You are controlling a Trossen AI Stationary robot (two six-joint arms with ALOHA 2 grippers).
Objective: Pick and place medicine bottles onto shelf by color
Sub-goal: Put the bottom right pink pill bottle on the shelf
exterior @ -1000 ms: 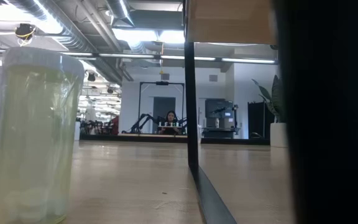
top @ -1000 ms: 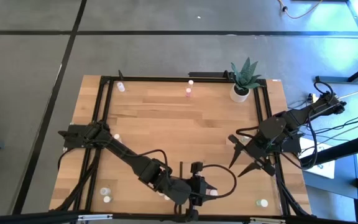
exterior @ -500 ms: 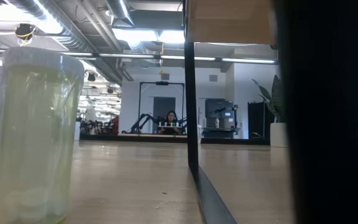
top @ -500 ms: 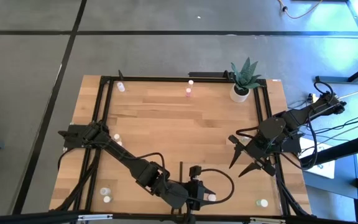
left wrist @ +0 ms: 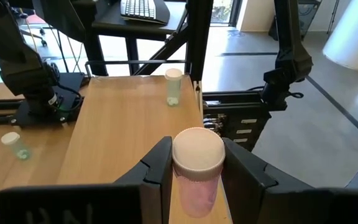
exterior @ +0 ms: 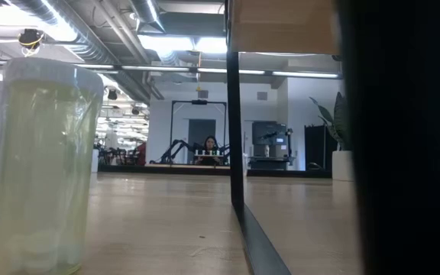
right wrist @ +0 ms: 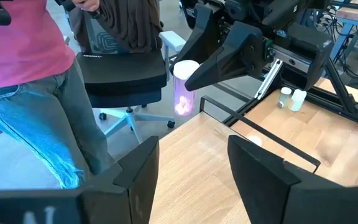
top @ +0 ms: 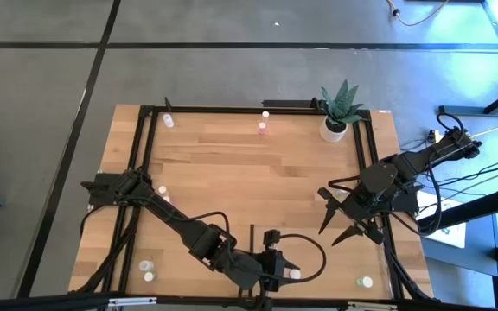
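your left hand (left wrist: 194,171) is pinching a pink medicine bottle (left wrist: 197,168) at the worktop's (top: 258,164) near edge. right hand (right wrist: 188,168) is spread, empty, waiting at right. other bottles are scattered, e.g. pink one (top: 262,129) far side. shelf not clearly visible; most sorting's left imo.

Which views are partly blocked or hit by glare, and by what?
Low view: a pale green bottle looms at the lens, a dark mass blocks the right side, and ceiling lights glare. Left wrist view: the pink bottle in the left gripper hides some of the table; daylight glares off the floor beyond.
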